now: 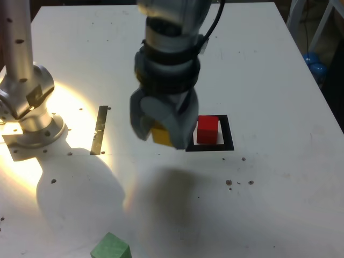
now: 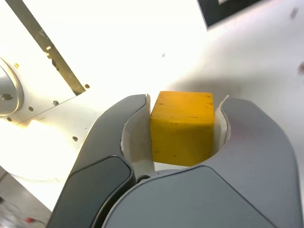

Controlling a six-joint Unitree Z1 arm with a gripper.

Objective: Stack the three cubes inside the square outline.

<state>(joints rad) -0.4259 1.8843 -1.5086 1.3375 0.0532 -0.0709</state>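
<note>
Clamping the yellow cube between both pads, the jaws hang near the square outline.

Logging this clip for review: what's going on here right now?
A single robot arm is carrying the yellow cube, clamped in its end effector above the table, just to the exterior view's left of the square outline. The red cube already sits inside that outline. The green cube lies apart near the front edge, untouched. Nothing is stacked yet.
</note>
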